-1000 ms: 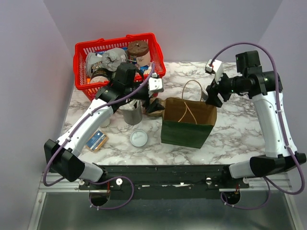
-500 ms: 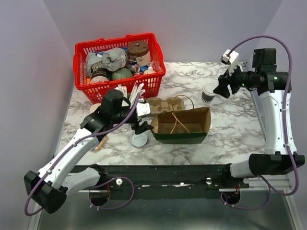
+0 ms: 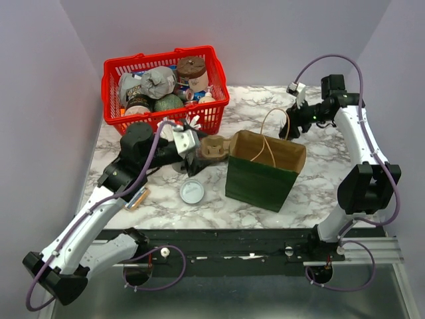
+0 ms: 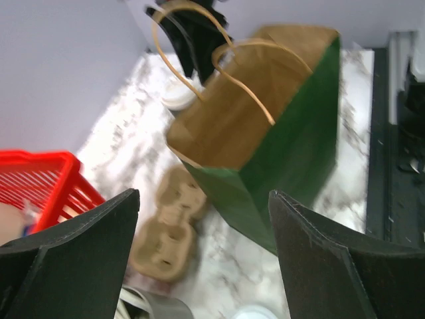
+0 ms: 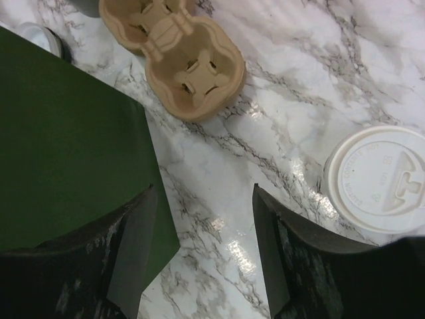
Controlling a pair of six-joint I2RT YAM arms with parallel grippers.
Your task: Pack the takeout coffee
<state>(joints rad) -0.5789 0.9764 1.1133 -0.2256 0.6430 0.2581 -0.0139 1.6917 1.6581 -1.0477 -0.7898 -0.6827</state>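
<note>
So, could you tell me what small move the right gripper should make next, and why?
Probably slide the right gripper sideways until the coffee sits between its jaws. They are open and empty, and the coffee, lid on, stands just outside them, near the bag.

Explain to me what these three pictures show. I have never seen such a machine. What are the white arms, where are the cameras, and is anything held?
They are two robot arms bolted at the near edge of a marble table. The wide picture comes from a fixed camera above and behind them. The other two come from a camera on each wrist; the dark shapes at their lower edge are the arm's own fingers. On the table are a green paper bag, upright and open, a red basket, a cardboard cup carrier, a loose white lid and the takeout coffee with its lid on. The left gripper and the right gripper are both open and hold nothing.
</note>
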